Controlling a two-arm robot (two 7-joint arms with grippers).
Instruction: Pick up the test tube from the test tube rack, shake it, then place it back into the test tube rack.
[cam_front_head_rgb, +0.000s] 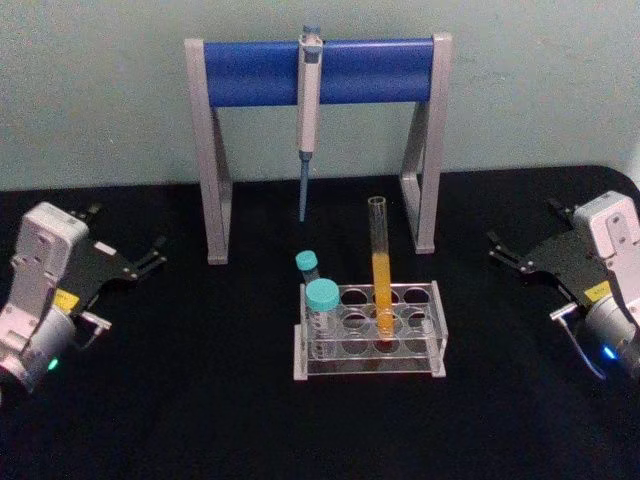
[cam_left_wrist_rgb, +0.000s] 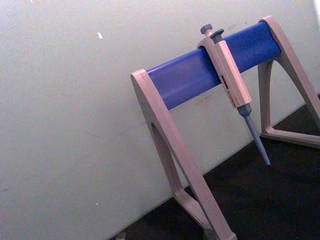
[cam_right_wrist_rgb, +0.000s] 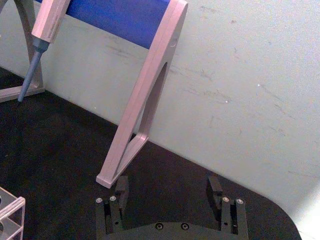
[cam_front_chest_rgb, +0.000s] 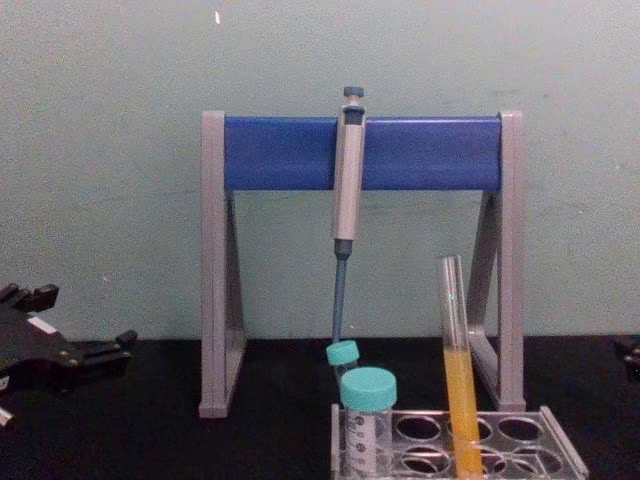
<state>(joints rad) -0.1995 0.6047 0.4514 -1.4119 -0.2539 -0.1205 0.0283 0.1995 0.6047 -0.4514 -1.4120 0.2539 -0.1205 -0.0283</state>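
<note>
Your right pincer (cam_front_head_rgb: 525, 232) is sitting wide open and empty off to the right, well apart from the test tube (cam_front_head_rgb: 380, 225), which is standing upright in the rack (cam_front_head_rgb: 436, 330). You're aiming to close on bare glass above the liquid (cam_front_head_rgb: 382, 285) (keeping clear of the capped vials (cam_front_head_rgb: 321, 300)) and lift straight up. Left pincer (cam_front_head_rgb: 125, 235) is resting open far left.

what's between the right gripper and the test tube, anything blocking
Nothing visible. The right gripper, open at the table's right side, has bare tabletop between it and the test tube in the test tube rack. The teal-capped vials stand on the tube's other side, the pipette stand behind. The left gripper sits far left.
</note>
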